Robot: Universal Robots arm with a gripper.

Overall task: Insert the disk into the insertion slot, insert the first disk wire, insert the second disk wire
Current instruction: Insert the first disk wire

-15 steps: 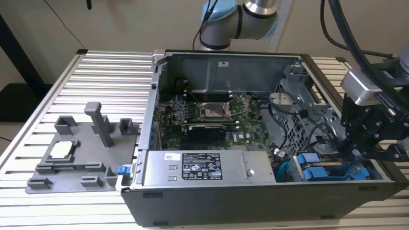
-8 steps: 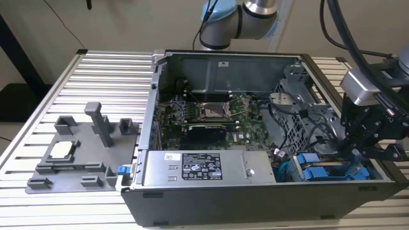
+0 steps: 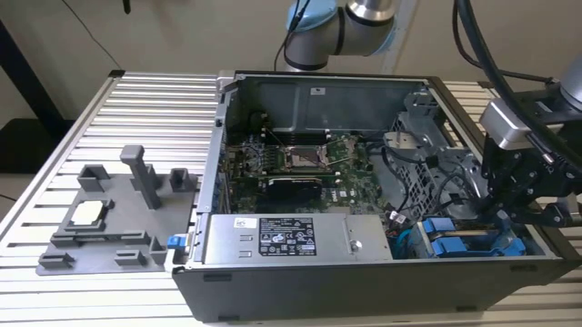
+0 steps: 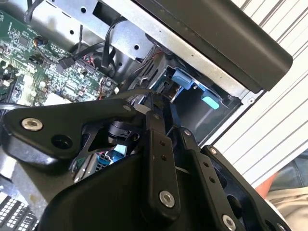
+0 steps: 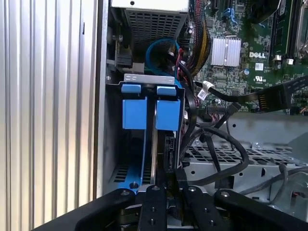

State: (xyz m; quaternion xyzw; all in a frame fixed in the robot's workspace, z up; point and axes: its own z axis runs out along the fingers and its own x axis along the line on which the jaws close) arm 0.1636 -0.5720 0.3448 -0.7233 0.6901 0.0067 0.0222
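At the lower right of the exterior view, the gripper (image 3: 503,216) hangs inside the open computer case (image 3: 318,300). It is just beside the disk (image 3: 452,245), which stands on edge in its bay. The gripper is nearly shut, pinching something.

In the exterior view, a silver ribbed aluminium table (image 3: 136,109) of long parallel slats carries two things. A black open-sided desktop computer case (image 3: 364,293) lies flat across its centre and toward three o'clock. A grey moulded plastic fixture tray (image 3: 109,231) with upright posts rests just beside the case, at its nine o'clock.
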